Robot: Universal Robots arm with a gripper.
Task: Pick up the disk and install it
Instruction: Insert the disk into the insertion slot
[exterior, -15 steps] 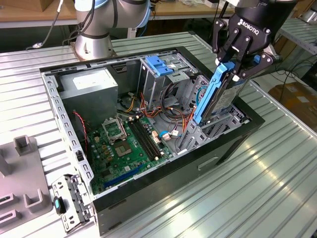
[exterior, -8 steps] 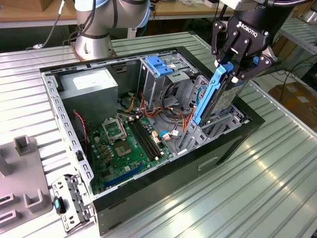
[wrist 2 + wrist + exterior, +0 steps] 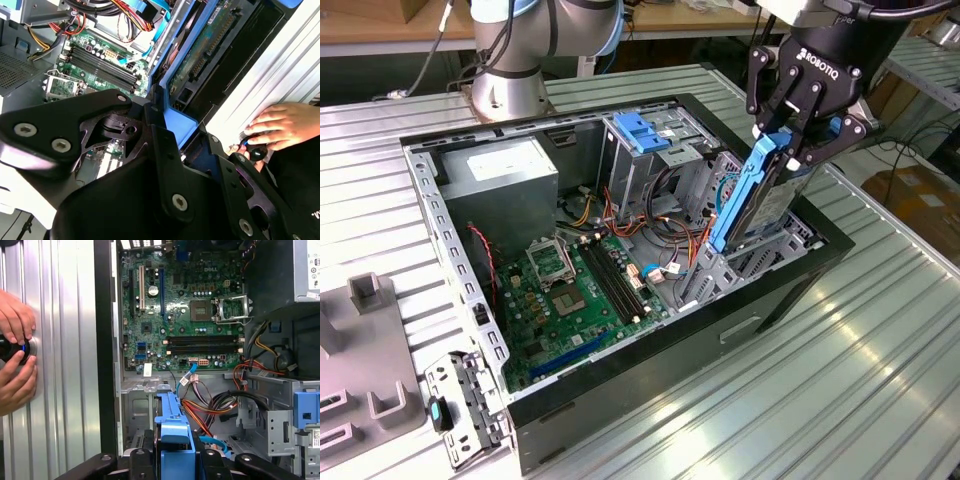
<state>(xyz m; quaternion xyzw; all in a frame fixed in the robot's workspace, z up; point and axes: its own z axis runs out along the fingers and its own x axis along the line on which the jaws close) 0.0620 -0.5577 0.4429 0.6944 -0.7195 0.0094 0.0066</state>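
Surface: a ribbed metal table (image 3: 880,330) carried an open black computer case (image 3: 650,370) lying on its side.
Room: a wooden bench ran behind the table, and a grey fixture (image 3: 365,340) sat at the exterior view's left.
Inside the case: a green motherboard (image 3: 580,290) lay on the floor, with a grey power supply (image 3: 510,175) and a drive cage (image 3: 642,135) with a blue handle beyond it.
Claw: the gripper (image 3: 790,145) was clenched on the upper end of the disk (image 3: 750,195).
Disk position: it was above the bay at the case's corner toward the exterior view's right, with its lower end down among the bay's metal walls.
Disk axis: the long axis was steeply tilted. The top leaned toward the exterior view's right and one blue rail faced the motherboard.
Disk underside: a green circuit board (image 3: 210,45) showed in the second wrist view.
Person: two hands (image 3: 15,315) held a dark knob (image 3: 10,347) on the table beside the case.
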